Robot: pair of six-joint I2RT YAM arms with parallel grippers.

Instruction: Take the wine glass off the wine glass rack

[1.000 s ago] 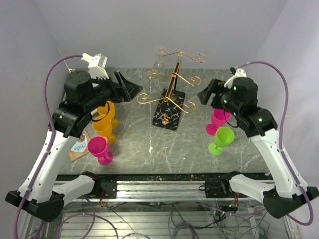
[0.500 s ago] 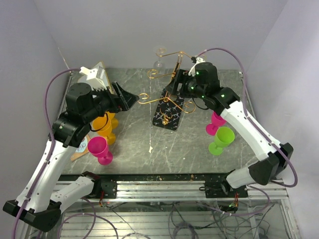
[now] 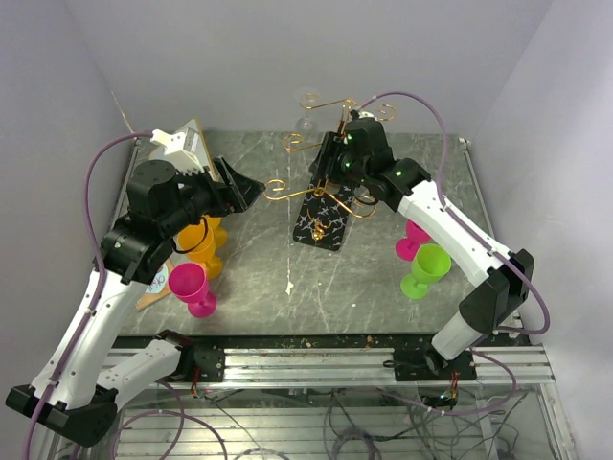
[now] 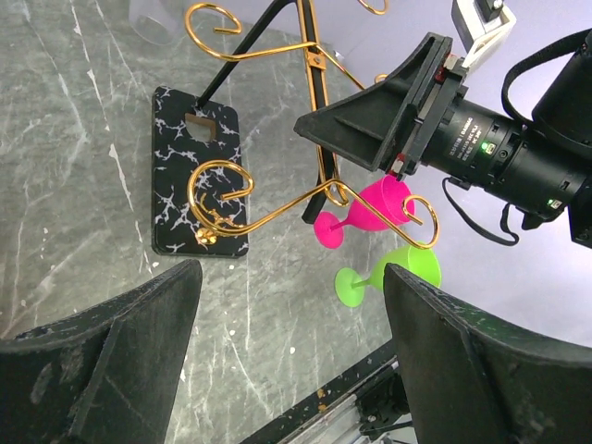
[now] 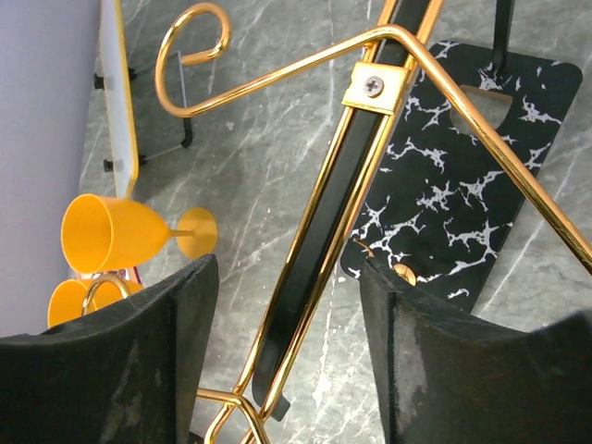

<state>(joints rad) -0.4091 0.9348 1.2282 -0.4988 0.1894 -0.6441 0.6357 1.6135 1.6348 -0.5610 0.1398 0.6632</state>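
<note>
The wine glass rack (image 3: 330, 153) stands mid-table, with gold scroll hooks on a black post and a black veined base (image 3: 324, 218). A clear wine glass (image 3: 306, 113) hangs from its far left hook. My right gripper (image 3: 329, 161) is open with its jaws on either side of the post. In the right wrist view the post (image 5: 338, 194) runs between my fingers (image 5: 190, 342), with the base (image 5: 462, 185) behind. My left gripper (image 3: 247, 186) is open and empty, left of the rack. The left wrist view shows the rack base (image 4: 199, 171) and the right gripper (image 4: 388, 116) beyond my open left gripper (image 4: 294, 277).
Two orange glasses (image 3: 201, 240) and a pink glass (image 3: 192, 286) stand at the left. A pink glass (image 3: 417, 232) and a green glass (image 3: 426, 268) stand at the right. A white framed board (image 3: 190, 144) leans at the back left.
My right arm has swung from the right side over to the rack, and its open jaws now straddle the post. My left gripper has shifted only slightly.
</note>
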